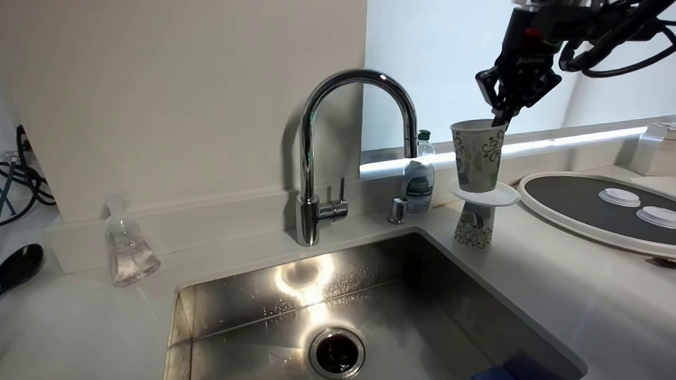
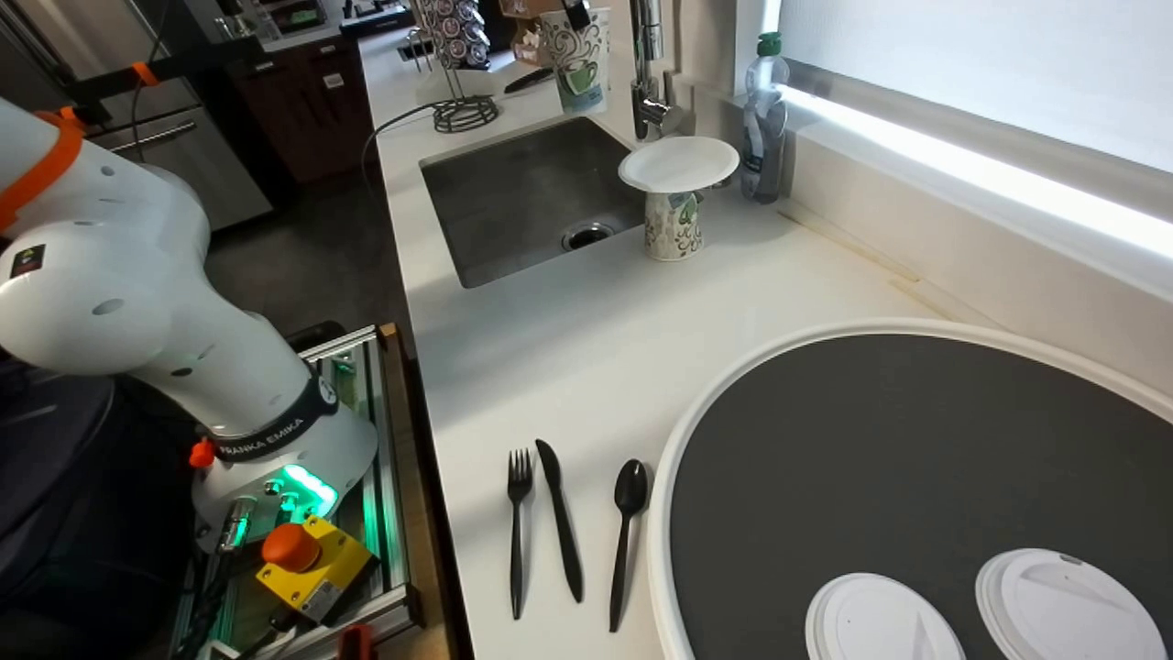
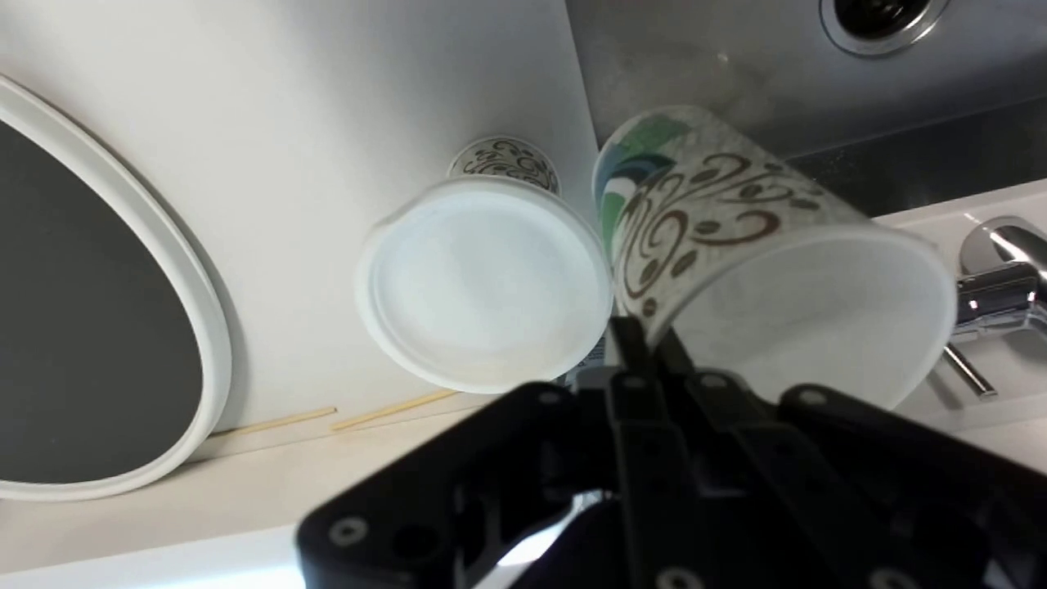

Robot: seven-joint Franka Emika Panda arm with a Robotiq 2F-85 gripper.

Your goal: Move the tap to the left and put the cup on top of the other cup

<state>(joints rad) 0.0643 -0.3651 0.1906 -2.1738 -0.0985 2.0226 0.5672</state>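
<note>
My gripper (image 1: 501, 119) is shut on the rim of the cup (image 1: 479, 157), a grey patterned paper cup, mouth up. The rim is pinched between the fingertips (image 3: 650, 339) in the wrist view. The other cup (image 1: 474, 227) stands upside down on the counter, with a wide white disc (image 1: 487, 195) on top. The held cup (image 2: 577, 69) is apart from the disc (image 2: 678, 165); in the wrist view it (image 3: 703, 196) is beside the disc, on the sink side. The chrome tap (image 1: 309, 157) stands behind the sink, its spout arching right in an exterior view.
A steel sink (image 1: 319, 303) lies in front of the tap. A soap bottle (image 1: 419, 181) and a chrome dispenser (image 1: 398, 210) stand behind it. A dark round tray (image 2: 898, 440) holds white lids (image 2: 880, 619). A fork (image 2: 518, 532), knife (image 2: 561, 522) and spoon (image 2: 628, 532) lie nearby.
</note>
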